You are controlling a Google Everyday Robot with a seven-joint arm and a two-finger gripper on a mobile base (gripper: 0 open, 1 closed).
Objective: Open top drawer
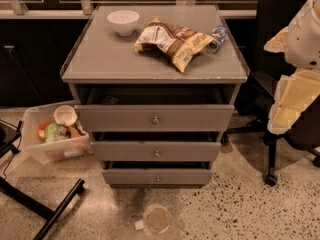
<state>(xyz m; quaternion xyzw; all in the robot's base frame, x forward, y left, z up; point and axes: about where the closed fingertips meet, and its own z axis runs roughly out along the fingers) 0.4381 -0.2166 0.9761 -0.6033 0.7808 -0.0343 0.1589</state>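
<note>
The grey cabinet stands in the middle of the camera view with three drawers. The top drawer has a flat grey front and one small round metal knob. Its front stands out from the cabinet body, and a dark gap behind it shows part of the inside. The two similar drawers sit below it. A white and yellowish part of my arm shows at the right edge, well clear of the cabinet. My gripper is in view.
On the cabinet top lie a white bowl, a snack bag and a small water bottle. A clear plastic bin of items stands on the floor at left. A black office chair is at right. Black stand legs are at lower left.
</note>
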